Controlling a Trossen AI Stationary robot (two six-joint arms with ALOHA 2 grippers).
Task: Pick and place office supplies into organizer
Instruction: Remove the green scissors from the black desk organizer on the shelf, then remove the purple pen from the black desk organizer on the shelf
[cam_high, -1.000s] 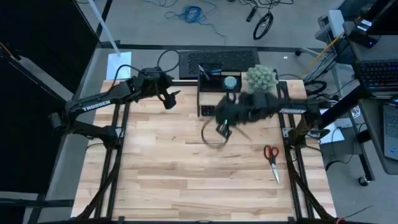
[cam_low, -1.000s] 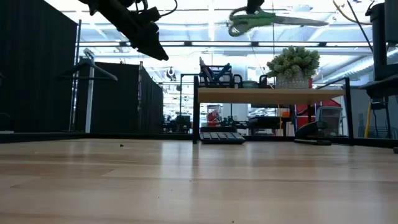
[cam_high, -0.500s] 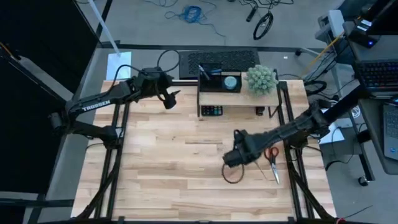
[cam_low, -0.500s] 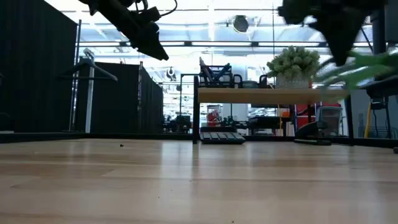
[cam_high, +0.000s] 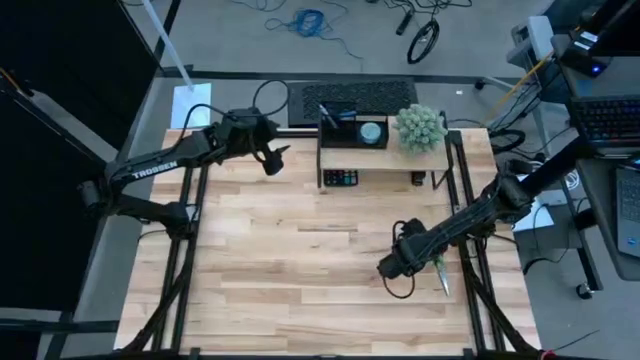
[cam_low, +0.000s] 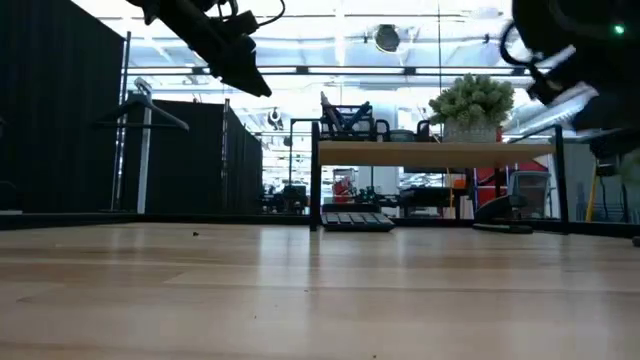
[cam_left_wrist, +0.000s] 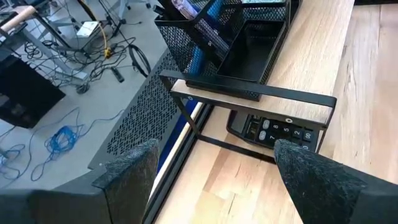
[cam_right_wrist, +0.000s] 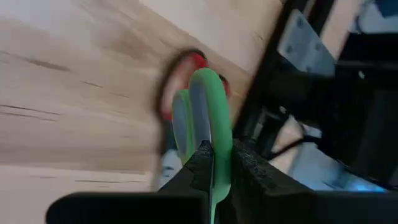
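Note:
My right gripper (cam_high: 392, 268) hangs over the table's near right part, shut on green-handled scissors (cam_right_wrist: 202, 118). Just beyond them, red-handled scissors (cam_right_wrist: 198, 61) lie flat on the wood; in the high view my arm covers all but their blade (cam_high: 443, 284). The black mesh organizer (cam_high: 352, 130) stands on a wooden riser at the far edge, with pens (cam_high: 330, 114) and a round blue-grey disc (cam_high: 372, 131) inside. My left gripper (cam_high: 272, 158) waits open in the air left of the riser, facing the organizer (cam_left_wrist: 249, 43). My right gripper pinches the green scissors between its two fingers (cam_right_wrist: 204, 163), at the base of the handle (cam_right_wrist: 214, 155). The handle loops stick out past the fingertips, and the fingers hide the blades. The scissors are held above the wood.
A black calculator (cam_high: 340, 178) lies under the riser (cam_high: 420, 152), and a fuzzy green plant ball (cam_high: 418, 127) sits on its right end. Black arm frames run along both side edges. Bare wood fills the table's middle and near left.
My right gripper, shut on the green scissors throughout, has swept from just in front of the riser toward the table's near right, ending over the red scissors. My left arm has kept still.

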